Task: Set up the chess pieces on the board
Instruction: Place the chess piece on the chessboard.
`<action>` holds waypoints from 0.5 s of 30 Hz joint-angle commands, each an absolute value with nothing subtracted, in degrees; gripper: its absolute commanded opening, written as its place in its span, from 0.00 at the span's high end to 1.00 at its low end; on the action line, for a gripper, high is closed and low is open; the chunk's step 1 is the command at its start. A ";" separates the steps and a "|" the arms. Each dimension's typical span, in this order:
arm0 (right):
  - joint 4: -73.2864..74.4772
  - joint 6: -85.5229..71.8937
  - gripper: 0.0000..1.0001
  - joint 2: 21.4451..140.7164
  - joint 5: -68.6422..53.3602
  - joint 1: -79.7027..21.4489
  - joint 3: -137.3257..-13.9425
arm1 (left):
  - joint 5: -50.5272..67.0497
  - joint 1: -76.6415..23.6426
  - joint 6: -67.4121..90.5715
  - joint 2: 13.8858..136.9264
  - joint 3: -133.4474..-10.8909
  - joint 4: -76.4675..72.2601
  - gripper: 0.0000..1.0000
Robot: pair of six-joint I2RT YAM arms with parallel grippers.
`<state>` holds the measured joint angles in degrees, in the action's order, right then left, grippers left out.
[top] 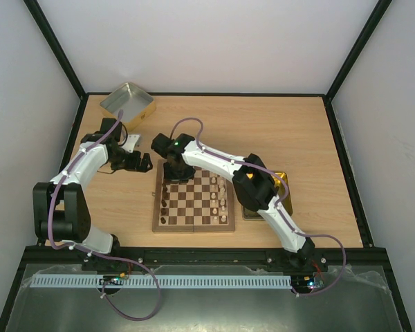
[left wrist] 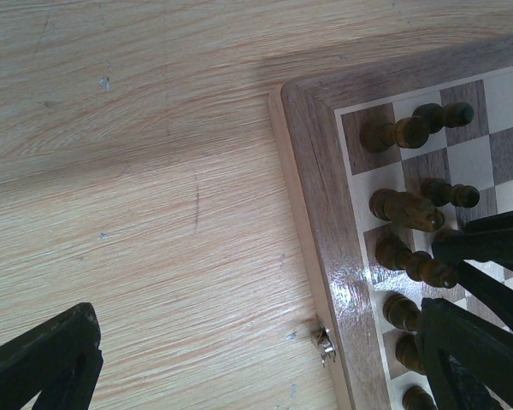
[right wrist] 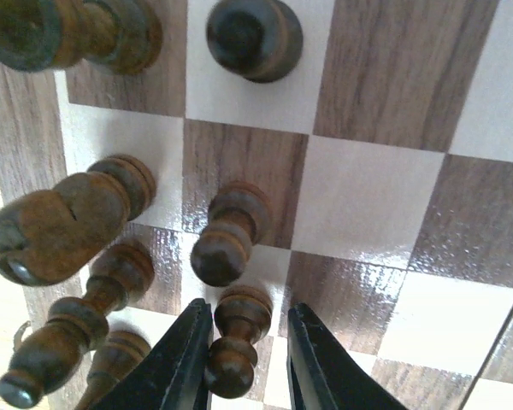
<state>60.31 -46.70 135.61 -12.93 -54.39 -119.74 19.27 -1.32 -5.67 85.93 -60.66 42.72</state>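
Board (top: pixel 194 227) lies mid-table. Dark pieces (right wrist: pixel 68 213) line its left files, cream pieces (top: pixel 222 200) the right. I have the right gripper (right wrist: pixel 239 363) straddling a dark pawn (right wrist: pixel 231 337) near the far-left corner. Its jaws are narrowly parted with a gap on one side, so not clamped. I judge this squares the pawn on its check. Left gripper (left wrist: pixel 256 367) hangs wide open beside the rim, clear of the work. From above, the right arm hides that corner.

Fixed high camera looks down over the whole surface (top: pixel 263 124); left wrist view, low beside the board (left wrist: pixel 316 188), takes in its dark pieces (left wrist: pixel 406 209); right wrist view hangs close above the same row
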 commanded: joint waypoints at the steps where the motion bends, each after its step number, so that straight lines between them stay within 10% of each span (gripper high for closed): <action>1: 60.04 -46.41 0.77 131.49 -11.95 -54.28 -117.84 | 19.69 -1.23 -5.48 85.41 -60.08 43.15 0.00; 15: 59.78 -46.76 0.73 130.14 -10.71 -54.21 -117.42 | 19.25 -1.49 -5.41 84.12 -59.72 43.07 0.00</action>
